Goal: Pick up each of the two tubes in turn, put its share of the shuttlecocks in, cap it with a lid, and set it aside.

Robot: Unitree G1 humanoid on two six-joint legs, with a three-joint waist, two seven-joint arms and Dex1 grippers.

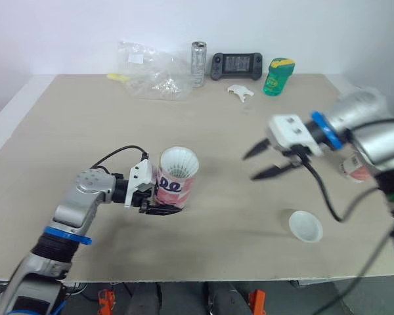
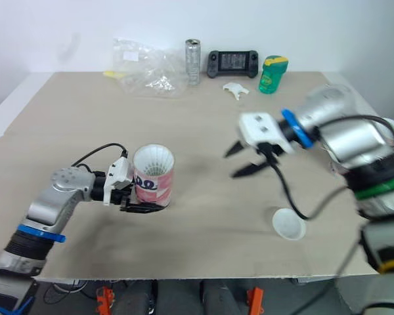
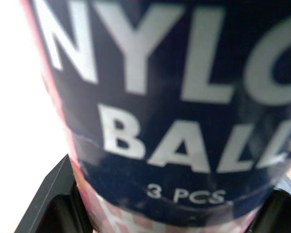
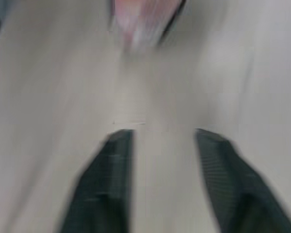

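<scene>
A pink and white tube [image 1: 176, 184] with a dark blue label is held upright, and a white shuttlecock skirt [image 1: 178, 160] shows in its open top. My left gripper [image 1: 165, 206] is shut around its lower part. In the left wrist view the label [image 3: 174, 97] reads "3 PCS" between my fingers [image 3: 53, 199]. My right gripper [image 1: 257, 163] hangs open and empty above the table, to the right of the tube. A white lid [image 1: 305, 226] lies near the front right. A red and white object [image 1: 354, 168], perhaps the second tube, is partly hidden behind my right arm.
Along the table's far edge sit a clear plastic bag [image 1: 151, 71], a silver can [image 1: 197, 63], a black game controller [image 1: 236, 64] and a green bottle [image 1: 278, 76]. A small white piece [image 1: 240, 92] lies in front of them. The table's front edge [image 1: 184, 279] is close.
</scene>
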